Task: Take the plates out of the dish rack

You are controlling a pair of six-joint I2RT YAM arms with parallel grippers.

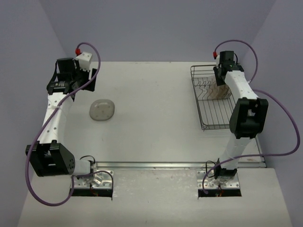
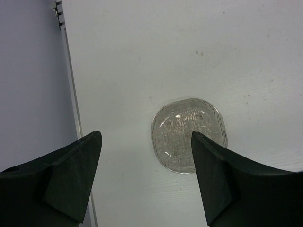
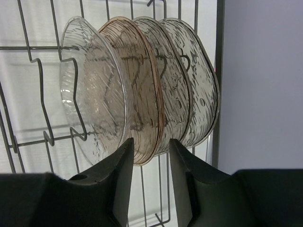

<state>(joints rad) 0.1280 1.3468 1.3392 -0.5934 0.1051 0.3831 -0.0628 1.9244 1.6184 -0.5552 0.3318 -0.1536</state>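
One clear plate [image 1: 102, 109] lies flat on the table at the left; it also shows in the left wrist view [image 2: 189, 135]. My left gripper [image 1: 92, 78] hangs above the table beyond it, open and empty [image 2: 146, 136]. The dark wire dish rack [image 1: 213, 113] stands at the far right. Several plates [image 1: 218, 91] stand on edge in it, close together. My right gripper [image 1: 220, 85] is down in the rack. In the right wrist view its jaws [image 3: 150, 142] stand narrowly apart, straddling the lower rim of the pinkish-brown plate [image 3: 137, 90], between a clear plate [image 3: 92, 94] and smoky ones [image 3: 189, 80].
The rack's dark side rail [image 3: 220, 71] runs right beside the right finger, and its wire prongs [image 3: 40, 94] rise to the left of the plates. The table's left edge [image 2: 71, 94] lies near the left gripper. Purple walls close in on three sides.
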